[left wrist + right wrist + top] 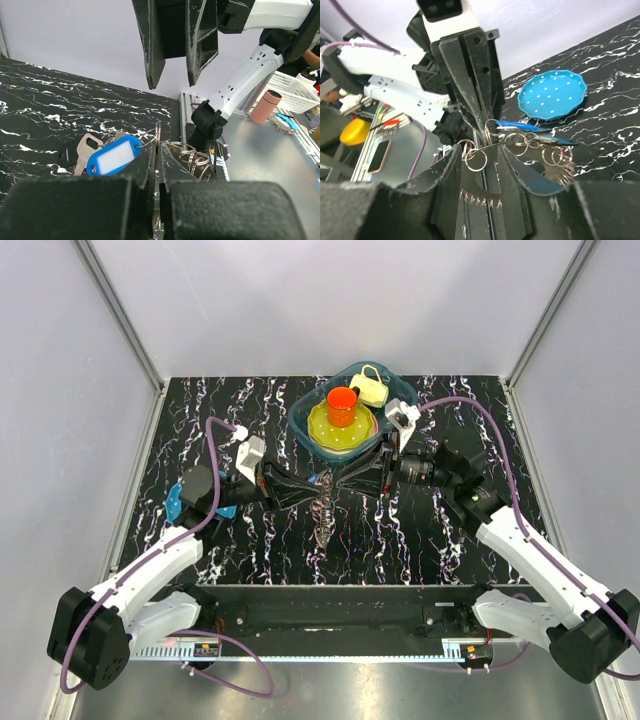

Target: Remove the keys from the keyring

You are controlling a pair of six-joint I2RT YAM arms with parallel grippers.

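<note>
Black marbled table point(200, 420), centre: your left gripper point(487, 131) clenched on keyring point(520, 141); right gripper point(172, 80) released; keys point(322, 525) trail nearward.

1. The right gripper point(479, 150) filled the bottom of the view, its two black fingers point(447, 185) standing apart with a clear gap between them.
2. Opposite, the left gripper point(485, 127) pointed down from the top, its jaws pressed together on a wire loop of the keyring point(515, 142).
3. Several small metal rings hung in a chain between the two grippers, one loop lying in the gap of the right fingers; whether those fingers touched it could not be told.
4. The keys point(557, 172) dangled to the right, beside a blue tag point(520, 125) seen edge-on.
5. A blue dotted plate point(551, 95) lay on the black marbled table point(615, 65) behind.
</note>
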